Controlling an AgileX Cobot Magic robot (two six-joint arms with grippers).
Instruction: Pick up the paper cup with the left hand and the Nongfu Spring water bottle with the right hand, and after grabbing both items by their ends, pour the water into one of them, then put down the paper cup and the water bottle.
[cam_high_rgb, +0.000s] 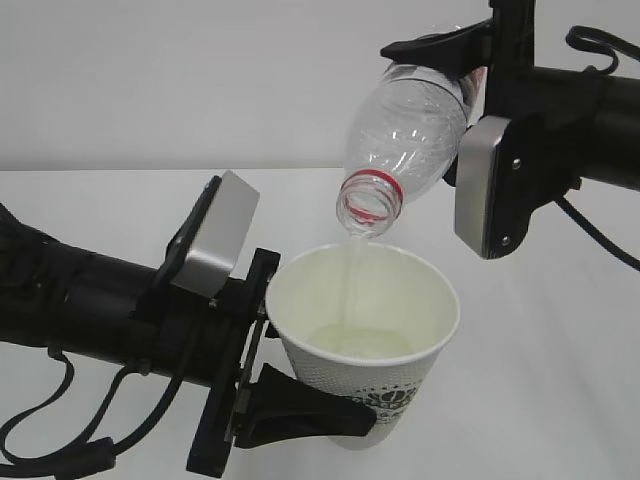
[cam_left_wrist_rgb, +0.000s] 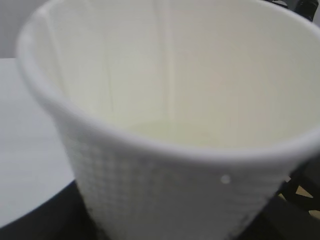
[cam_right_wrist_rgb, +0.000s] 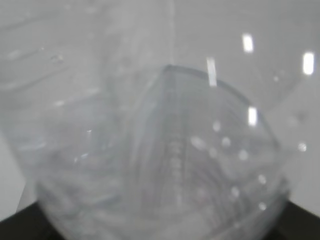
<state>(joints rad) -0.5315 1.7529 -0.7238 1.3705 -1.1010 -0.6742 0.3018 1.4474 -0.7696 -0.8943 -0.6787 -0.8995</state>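
The white paper cup (cam_high_rgb: 365, 330) is held upright above the table, with my left gripper (cam_high_rgb: 330, 400) shut on its lower end. One black finger (cam_high_rgb: 310, 415) wraps round the front of its base. Above it, the clear Nongfu Spring water bottle (cam_high_rgb: 410, 125) tilts mouth-down, its red neck ring (cam_high_rgb: 372, 195) over the cup's rim. My right gripper (cam_high_rgb: 462, 70) is shut on the bottle's bottom end. A thin stream of water (cam_high_rgb: 352, 262) falls into the cup, where some is pooled (cam_high_rgb: 360, 342). The cup (cam_left_wrist_rgb: 170, 195) fills the left wrist view, and the bottle (cam_right_wrist_rgb: 165, 150) fills the right wrist view.
A white table (cam_high_rgb: 560, 350) lies under both arms, with a plain pale wall behind it. Black cables (cam_high_rgb: 60, 445) hang from the left arm near the front edge. A silver-grey box (cam_high_rgb: 490, 185) on the right wrist sits close to the bottle.
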